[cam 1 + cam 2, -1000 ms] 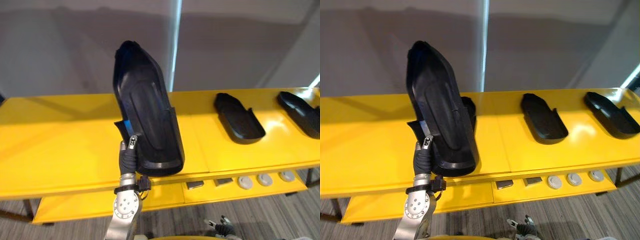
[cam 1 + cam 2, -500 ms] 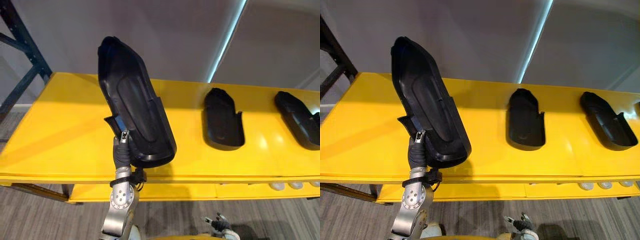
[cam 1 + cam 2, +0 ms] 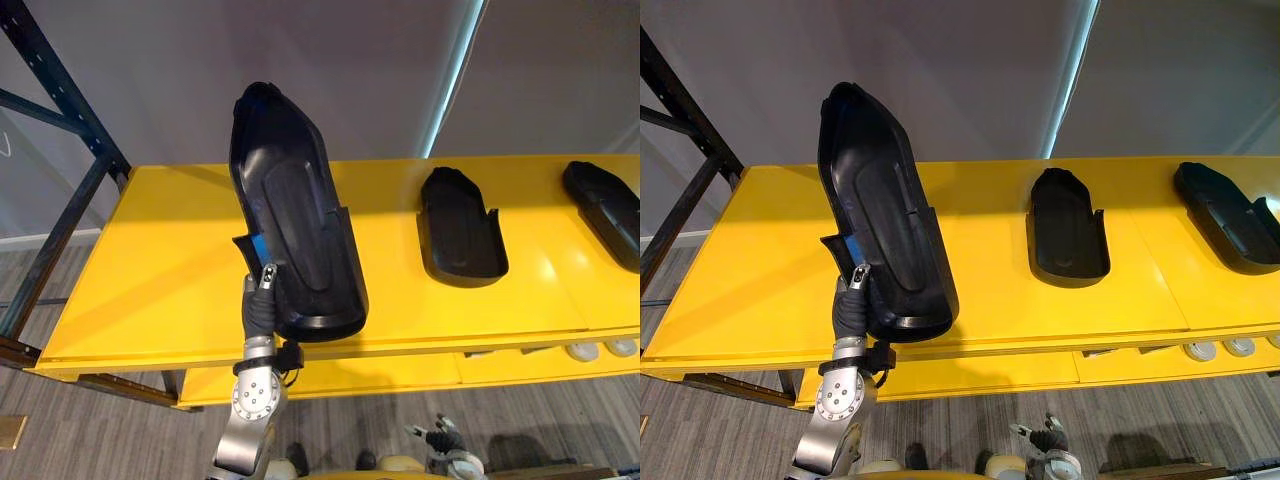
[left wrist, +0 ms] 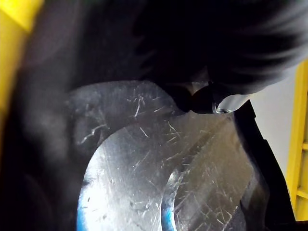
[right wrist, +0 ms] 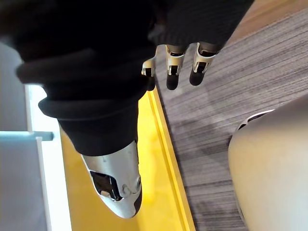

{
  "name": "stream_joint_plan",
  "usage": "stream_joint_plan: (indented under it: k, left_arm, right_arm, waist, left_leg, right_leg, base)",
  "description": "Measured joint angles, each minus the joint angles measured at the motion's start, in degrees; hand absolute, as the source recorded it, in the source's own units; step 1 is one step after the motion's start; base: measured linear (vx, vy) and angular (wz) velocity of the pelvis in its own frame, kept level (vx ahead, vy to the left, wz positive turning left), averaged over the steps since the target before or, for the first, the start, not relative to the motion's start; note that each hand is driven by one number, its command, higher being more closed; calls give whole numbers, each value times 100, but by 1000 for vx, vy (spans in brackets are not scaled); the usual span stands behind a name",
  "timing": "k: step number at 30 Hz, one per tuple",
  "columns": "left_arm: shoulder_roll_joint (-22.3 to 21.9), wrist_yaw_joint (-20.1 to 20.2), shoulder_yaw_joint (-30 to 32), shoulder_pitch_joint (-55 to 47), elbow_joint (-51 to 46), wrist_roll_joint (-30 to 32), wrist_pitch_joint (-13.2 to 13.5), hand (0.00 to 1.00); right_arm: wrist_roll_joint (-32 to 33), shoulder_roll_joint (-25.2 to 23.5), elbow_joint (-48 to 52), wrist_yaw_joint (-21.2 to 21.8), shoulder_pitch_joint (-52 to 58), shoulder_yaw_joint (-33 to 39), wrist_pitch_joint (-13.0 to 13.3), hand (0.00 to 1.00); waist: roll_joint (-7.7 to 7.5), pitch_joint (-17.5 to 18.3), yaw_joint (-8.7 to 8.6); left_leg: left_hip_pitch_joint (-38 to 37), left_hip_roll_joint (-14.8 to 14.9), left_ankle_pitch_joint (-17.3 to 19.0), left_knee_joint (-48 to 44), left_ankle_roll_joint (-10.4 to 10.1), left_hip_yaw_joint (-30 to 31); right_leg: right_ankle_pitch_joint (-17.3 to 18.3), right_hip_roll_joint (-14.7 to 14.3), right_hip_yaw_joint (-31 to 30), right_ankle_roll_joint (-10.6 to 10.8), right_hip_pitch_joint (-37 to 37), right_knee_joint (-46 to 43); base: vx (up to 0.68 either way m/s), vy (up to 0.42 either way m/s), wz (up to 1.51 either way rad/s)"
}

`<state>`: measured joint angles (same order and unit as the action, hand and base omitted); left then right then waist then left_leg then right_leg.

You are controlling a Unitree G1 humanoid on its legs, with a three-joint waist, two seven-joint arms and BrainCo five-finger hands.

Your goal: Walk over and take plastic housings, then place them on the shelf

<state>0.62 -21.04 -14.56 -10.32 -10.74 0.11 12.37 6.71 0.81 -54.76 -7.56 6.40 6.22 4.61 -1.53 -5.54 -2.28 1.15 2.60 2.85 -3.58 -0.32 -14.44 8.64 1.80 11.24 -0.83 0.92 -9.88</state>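
Housing [image 3: 295, 225] stands upright in my left hand [image 3: 260, 305], gripped by its lower end so it clears the table [image 3: 150, 285] for carrying.

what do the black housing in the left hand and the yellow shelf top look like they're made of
Black housing: likely moulded plastic, satin finish; soft dull highlights, moulded contours and a thin raised rim. Yellow shelf top: hard, glossy coat, perhaps paint over metal or board; it reflects light in patches, core unclear.

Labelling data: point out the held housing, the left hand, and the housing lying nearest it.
held housing [image 3: 300, 235], left eye view, middle panel
left hand [image 3: 256, 310], left eye view, dark cover
lying housing [image 3: 462, 232], left eye view, hollow
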Motion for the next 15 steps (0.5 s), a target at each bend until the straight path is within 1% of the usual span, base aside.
stream_joint_plan:
  k: [2,3,6,9,11,12,13,15]
  left_arm:
    - [3,78,98,-2,1,112,-62,100]
    - [21,105,182,-2,19,238,-135,100]
    - [70,102,401,48,170,607,-290,100]
    - [163,88,650,284,667,1036,-562,100]
    - [306,73,863,526,1019,1261,-736,100]
    - [315,57,925,592,1119,1354,-773,100]
    - [403,-15,1081,786,1422,1542,-891,100]
    - [453,-60,1210,938,1693,1661,-991,100]
  right_arm:
    - [0,-19,23,0,12,2,-2,0]
    - [-4,-32,62,3,52,2,-2,0]
    - [-14,-43,121,13,148,3,-4,0]
    - [-61,-46,149,36,213,2,-8,0]
    - [-86,-45,149,67,211,1,-15,0]
    - [-87,-45,148,87,211,2,-17,0]
    - [-94,-43,150,161,201,-1,-17,0]
    - [-143,-42,149,180,189,-1,-17,0]
  waist:
    - [-1,19,-1]
    - [8,54,-11]
    - [41,203,-12]
    - [55,275,-18]
    - [55,278,-20]
    - [55,278,-22]
    - [55,277,-35]
    - [56,277,-54]
  left_leg:
    - [-128,-16,-145,256,-14,-1]
    - [-262,-26,-269,494,-23,-7]
    - [-449,-45,-472,913,-17,-32]
    - [-494,-59,-474,940,-16,-42]
    - [-470,-63,-486,944,1,-39]
    - [-462,-63,-488,945,3,-39]
    - [-444,-64,-502,947,5,-40]
    - [-433,-65,-510,948,4,-40]
  right_leg:
    - [-61,-28,7,-4,-63,116]
    - [-117,-60,3,12,-131,220]
    - [-235,-120,-16,25,-227,443]
    - [-337,-129,-27,52,-366,652]
    - [-424,-144,-35,53,-398,784]
    - [-445,-148,-41,61,-399,815]
    - [-484,-156,-46,49,-398,864]
    - [-529,-165,-47,35,-410,937]
  base:
    - [-19,-27,-2]
    - [0,0,0]
    - [-7,-6,-3]
    - [0,0,0]
    - [-17,3,-1]
    - [-39,-1,-4]
    - [-36,-7,-3]
    - [-38,-14,-1]
